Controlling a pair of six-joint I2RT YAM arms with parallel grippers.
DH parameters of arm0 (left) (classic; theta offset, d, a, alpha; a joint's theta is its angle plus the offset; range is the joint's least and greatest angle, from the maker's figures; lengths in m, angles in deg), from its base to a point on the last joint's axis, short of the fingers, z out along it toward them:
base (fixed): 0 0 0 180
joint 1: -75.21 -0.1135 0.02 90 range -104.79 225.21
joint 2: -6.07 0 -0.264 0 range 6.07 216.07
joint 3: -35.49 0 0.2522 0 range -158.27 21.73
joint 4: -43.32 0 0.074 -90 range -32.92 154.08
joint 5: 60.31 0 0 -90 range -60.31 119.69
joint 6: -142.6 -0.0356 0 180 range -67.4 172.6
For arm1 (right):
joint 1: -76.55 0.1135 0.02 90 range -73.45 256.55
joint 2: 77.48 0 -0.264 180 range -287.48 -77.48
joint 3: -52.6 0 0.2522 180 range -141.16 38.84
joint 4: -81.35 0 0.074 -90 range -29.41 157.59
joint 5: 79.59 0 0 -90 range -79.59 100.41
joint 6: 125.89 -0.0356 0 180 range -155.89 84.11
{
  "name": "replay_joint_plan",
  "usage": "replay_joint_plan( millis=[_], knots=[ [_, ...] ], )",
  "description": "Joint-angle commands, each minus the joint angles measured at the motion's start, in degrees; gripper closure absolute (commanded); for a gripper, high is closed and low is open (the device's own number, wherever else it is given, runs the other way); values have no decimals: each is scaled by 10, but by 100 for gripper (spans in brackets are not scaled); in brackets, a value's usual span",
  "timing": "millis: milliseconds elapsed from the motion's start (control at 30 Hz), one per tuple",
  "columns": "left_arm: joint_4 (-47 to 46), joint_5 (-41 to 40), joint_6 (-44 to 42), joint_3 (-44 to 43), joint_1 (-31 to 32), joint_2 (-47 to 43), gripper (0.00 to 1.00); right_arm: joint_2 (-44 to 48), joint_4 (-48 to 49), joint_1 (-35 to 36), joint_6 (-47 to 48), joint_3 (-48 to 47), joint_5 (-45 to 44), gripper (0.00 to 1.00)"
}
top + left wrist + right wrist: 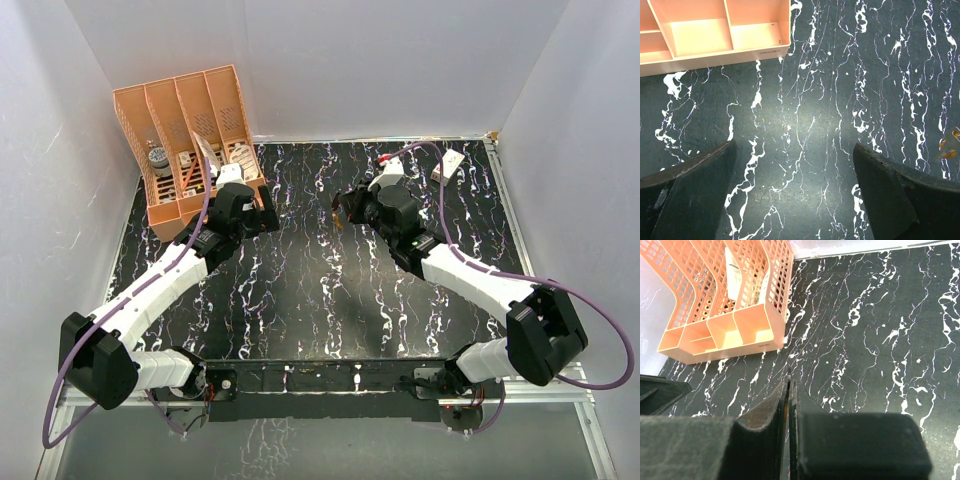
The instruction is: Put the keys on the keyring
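Little apparently done: left end effector (795, 150) spread over counter (815, 75); right end effector (789, 390) pressed together, contents unclear; keyring (949, 147) near it, no keys seen attached.

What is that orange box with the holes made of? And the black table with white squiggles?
The orange organizer looks like moulded plastic: smooth, one even colour, neat grids of holes. The table top looks like black marble with white veins, slightly shiny, but may be only a printed sheet.
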Motion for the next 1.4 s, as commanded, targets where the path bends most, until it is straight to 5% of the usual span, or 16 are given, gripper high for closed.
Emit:
replay_joint_plan(
  millis=[0,767,1367],
  knots=[
    [-7,2,1,1,-3,-23,1,26,25,-2,13,-5,-12,100],
    [-6,0,0,4,-4,-25,1,11,20,-2,13,5,-13,100],
    [-6,-5,1,9,-3,-23,1,-133,53,64,-39,0,78,100]
  ],
)
